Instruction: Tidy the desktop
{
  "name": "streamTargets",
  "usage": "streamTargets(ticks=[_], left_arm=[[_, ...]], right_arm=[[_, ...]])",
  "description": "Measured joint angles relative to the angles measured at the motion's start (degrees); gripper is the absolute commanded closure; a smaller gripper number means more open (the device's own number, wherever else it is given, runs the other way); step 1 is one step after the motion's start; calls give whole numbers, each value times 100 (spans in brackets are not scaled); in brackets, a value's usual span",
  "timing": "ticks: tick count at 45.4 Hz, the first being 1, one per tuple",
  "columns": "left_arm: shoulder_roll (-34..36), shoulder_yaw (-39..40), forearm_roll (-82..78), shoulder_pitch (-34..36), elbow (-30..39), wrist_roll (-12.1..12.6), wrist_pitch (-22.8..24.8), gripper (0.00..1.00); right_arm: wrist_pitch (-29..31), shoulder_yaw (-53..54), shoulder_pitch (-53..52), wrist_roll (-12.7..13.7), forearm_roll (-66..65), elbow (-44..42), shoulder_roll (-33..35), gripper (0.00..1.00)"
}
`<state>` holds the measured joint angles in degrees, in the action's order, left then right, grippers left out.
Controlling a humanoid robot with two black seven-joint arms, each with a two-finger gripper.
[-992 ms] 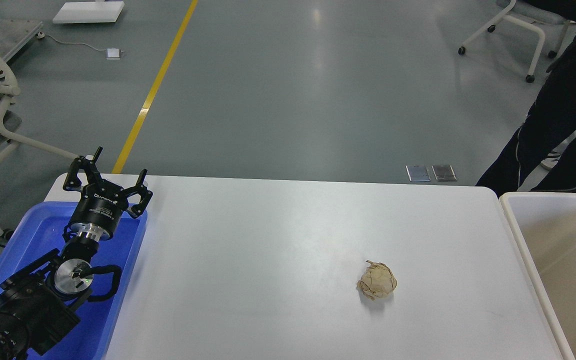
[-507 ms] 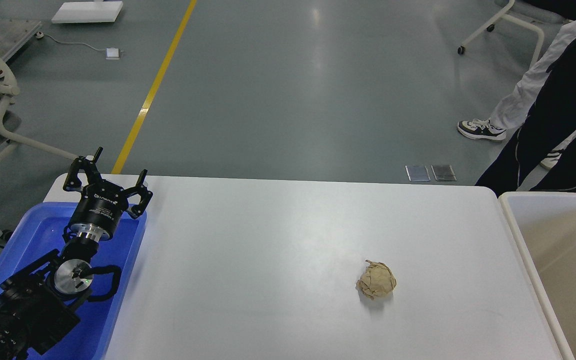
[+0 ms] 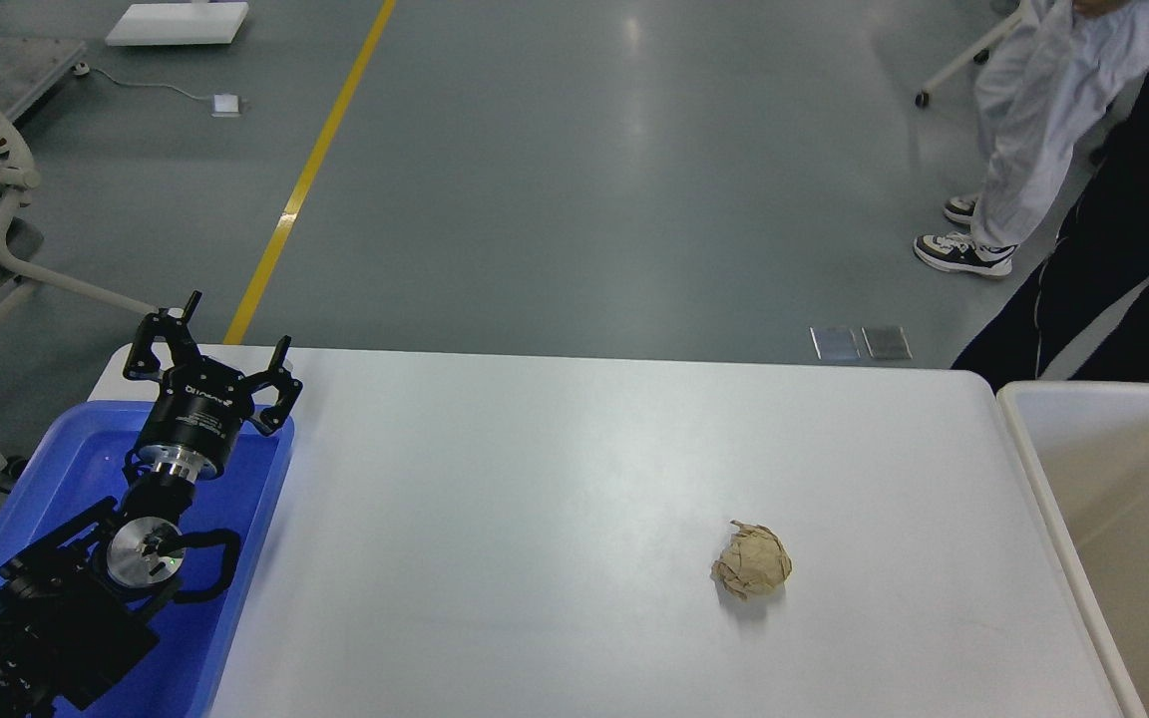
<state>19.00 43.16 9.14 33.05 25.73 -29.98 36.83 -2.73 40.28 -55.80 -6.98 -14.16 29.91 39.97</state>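
White and smooth, the surface (image 3: 555, 499) fills the lower middle of the view, between a blue tray (image 3: 71, 464) at its left end and a cream bin (image 3: 1123, 499) at its right. A crumpled brown paper ball (image 3: 752, 560) lies on it, right of centre. Above the tray's far corner, the left gripper (image 3: 218, 349) is spread wide, holding nothing.
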Motion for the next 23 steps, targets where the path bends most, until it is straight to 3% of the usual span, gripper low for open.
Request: streamTargets(ticks=[13, 23], left_arm=[[-1, 0, -1, 0, 2, 0, 0, 0], [-1, 0, -1, 0, 2, 0, 0, 0]], right_arm=[[142, 451, 440, -883, -48, 605, -127, 0], [427, 789, 994, -1174, -59, 818, -407, 0]])
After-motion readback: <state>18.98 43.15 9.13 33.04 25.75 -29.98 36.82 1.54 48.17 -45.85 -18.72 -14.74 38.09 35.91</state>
